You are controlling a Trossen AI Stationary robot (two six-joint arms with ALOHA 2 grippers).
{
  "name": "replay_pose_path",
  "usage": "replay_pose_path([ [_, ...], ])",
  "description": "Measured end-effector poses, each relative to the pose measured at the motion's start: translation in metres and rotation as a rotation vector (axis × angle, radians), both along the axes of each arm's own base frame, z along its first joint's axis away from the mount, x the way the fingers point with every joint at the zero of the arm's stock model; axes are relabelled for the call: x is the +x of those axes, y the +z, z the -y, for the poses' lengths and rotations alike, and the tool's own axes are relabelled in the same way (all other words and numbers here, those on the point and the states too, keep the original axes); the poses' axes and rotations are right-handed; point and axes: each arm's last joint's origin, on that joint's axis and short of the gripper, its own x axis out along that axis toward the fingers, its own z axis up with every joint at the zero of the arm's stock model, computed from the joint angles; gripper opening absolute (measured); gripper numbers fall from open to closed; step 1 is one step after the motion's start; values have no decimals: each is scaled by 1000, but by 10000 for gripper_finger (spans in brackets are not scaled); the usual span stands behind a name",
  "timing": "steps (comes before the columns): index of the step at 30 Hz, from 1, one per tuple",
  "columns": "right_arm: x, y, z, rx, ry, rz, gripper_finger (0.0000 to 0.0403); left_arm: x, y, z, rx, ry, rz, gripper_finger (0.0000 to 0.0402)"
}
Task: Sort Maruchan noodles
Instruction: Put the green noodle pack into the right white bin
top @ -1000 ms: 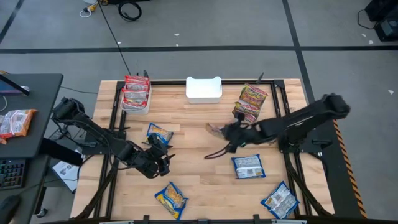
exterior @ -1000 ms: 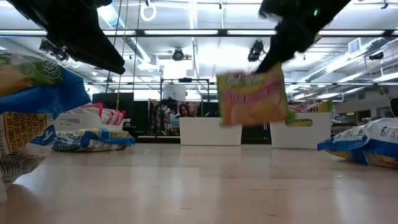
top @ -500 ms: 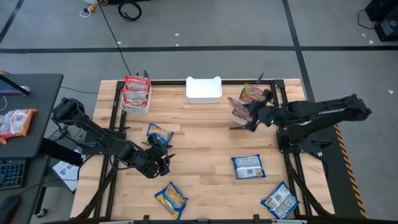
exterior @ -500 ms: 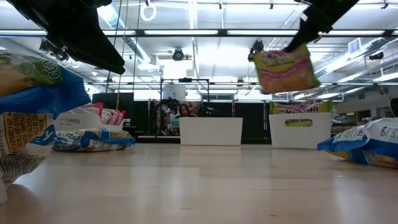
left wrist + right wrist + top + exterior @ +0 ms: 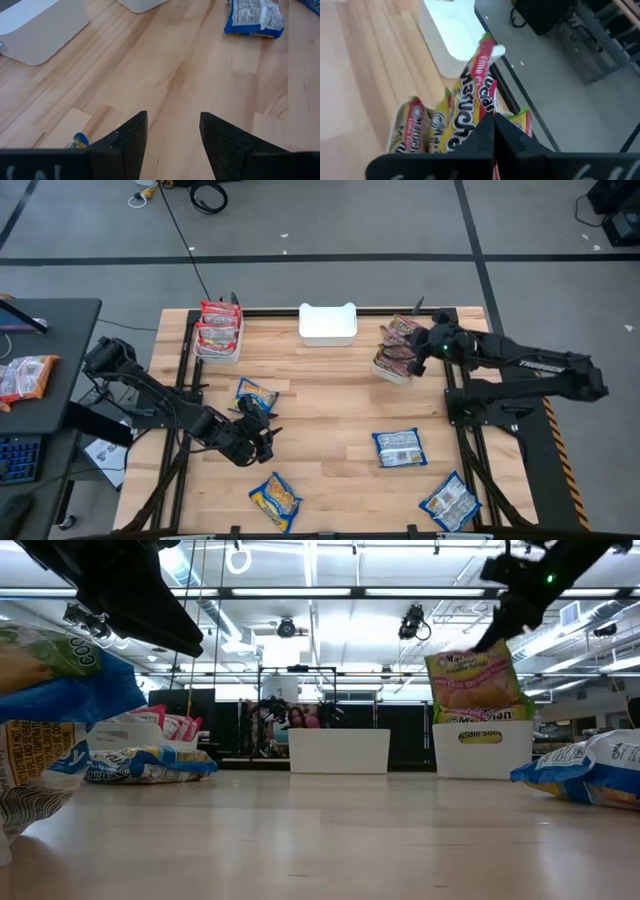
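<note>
Right gripper [image 5: 418,350] clamped on a green-red packet [image 5: 476,682] over the right bin [image 5: 483,749], seemingly already stacked full; careless release could spill it. Left gripper [image 5: 262,442] waits, fingers apart.

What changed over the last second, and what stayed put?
The right gripper, shut on a green-red packet, carried it from mid-table to above the right bin. The left gripper stayed open and still; the blue packets did not move.
</note>
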Motion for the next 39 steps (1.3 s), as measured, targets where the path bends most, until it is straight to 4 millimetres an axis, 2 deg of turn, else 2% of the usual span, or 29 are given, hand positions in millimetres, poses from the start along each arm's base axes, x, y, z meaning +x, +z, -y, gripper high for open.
replay_pose_path([
  [9,-10,-31,22,-51,-90,-11,4,0,0,1,-30,-7,3,188],
  [28,-21,-24,51,-1,-34,100,4,1,1,0,16,-7,2,188],
  [35,-22,-18,63,-23,-24,-21,5,1,1,0,15,-6,2,188],
  [39,-25,-30,69,28,-20,-160,5,1,1,0,7,-2,6,188],
])
